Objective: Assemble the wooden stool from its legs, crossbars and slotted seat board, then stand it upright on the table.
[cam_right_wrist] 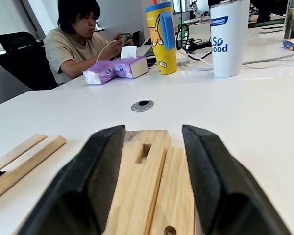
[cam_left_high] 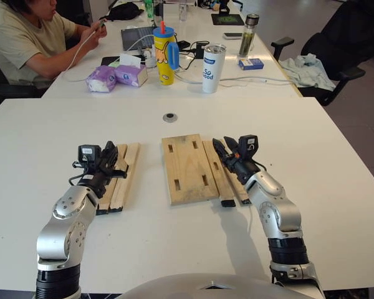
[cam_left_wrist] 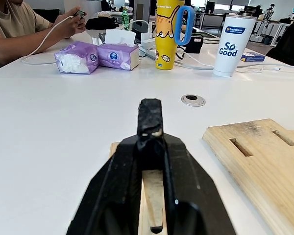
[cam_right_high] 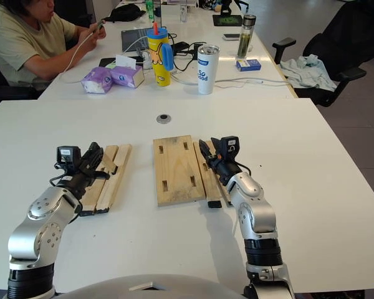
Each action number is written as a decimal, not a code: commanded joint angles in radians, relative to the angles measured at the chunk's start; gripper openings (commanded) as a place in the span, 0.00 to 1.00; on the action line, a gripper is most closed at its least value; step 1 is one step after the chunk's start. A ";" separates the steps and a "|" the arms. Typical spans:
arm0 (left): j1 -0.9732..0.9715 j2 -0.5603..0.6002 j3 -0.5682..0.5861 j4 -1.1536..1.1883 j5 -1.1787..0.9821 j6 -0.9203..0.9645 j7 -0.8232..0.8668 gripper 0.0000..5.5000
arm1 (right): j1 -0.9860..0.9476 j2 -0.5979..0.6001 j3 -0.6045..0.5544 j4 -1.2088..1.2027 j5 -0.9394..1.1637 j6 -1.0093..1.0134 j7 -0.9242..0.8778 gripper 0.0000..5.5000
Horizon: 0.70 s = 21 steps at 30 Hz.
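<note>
Left eye view: the white surface (cam_left_high: pixel 336 187) carries the slotted seat board (cam_left_high: pixel 187 168), which lies flat near the centre with its four slots facing up. At the board's 3 o'clock, just beside its edge, the right pair of bars (cam_left_high: pixel 217 180) lies side by side. At its 9 o'clock, apart from it, lies the left pair of bars (cam_left_high: pixel 126 177). The right gripper (cam_left_high: pixel 223 146) sits low over the 12 o'clock end of the right pair, fingers part open on either side of a slotted bar. The left gripper (cam_left_high: pixel 110 154) sits over the left pair, its fingertips nearly together above a bar. A small round grommet (cam_left_high: pixel 169 117) lies at the board's 12 o'clock.
</note>
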 commanded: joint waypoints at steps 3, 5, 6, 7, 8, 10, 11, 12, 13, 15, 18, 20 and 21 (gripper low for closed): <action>-0.029 -0.004 -0.033 0.081 0.048 0.083 0.016 0.08 | -0.033 -0.008 0.008 0.025 -0.005 0.009 0.019 0.39; -0.041 0.002 -0.035 0.079 0.055 0.082 0.014 0.08 | -0.036 -0.008 0.011 0.030 -0.005 0.008 0.022 0.39; -0.044 0.006 -0.038 0.079 0.062 0.078 0.010 0.08 | -0.038 -0.008 0.011 0.032 -0.005 0.007 0.024 0.39; -0.045 0.010 -0.041 0.076 0.073 0.070 0.007 0.08 | -0.042 -0.008 0.010 0.038 -0.006 0.005 0.026 0.39; -0.046 0.011 -0.042 0.074 0.078 0.063 0.003 0.14 | -0.045 -0.009 0.009 0.042 -0.006 0.003 0.028 0.39; -0.053 0.005 -0.032 0.067 0.084 0.043 0.000 0.20 | -0.053 -0.010 0.007 0.051 -0.005 0.000 0.032 0.39; -0.066 0.001 -0.023 0.061 0.086 0.028 0.002 0.23 | -0.056 -0.010 0.005 0.055 -0.004 -0.002 0.034 0.39; -0.080 -0.002 -0.015 0.054 0.086 0.014 0.002 0.26 | -0.057 -0.010 0.004 0.057 -0.003 -0.003 0.036 0.39; -0.093 -0.004 -0.008 0.046 0.087 0.002 0.003 0.29 | -0.059 -0.010 0.003 0.059 -0.002 -0.004 0.037 0.39; -0.114 -0.011 0.005 0.029 0.083 -0.025 0.001 0.34 | -0.062 -0.008 0.003 0.065 -0.002 -0.008 0.040 0.39; -0.152 -0.028 0.027 -0.017 0.067 -0.070 0.003 0.38 | -0.071 -0.004 0.004 0.081 -0.004 -0.016 0.045 0.39; -0.203 -0.036 0.039 -0.050 0.060 -0.091 0.013 0.38 | -0.082 -0.002 0.007 0.090 -0.005 -0.021 0.048 0.39; -0.244 -0.035 0.045 -0.052 0.058 -0.091 0.019 0.38 | -0.088 -0.001 0.008 0.096 -0.005 -0.024 0.051 0.39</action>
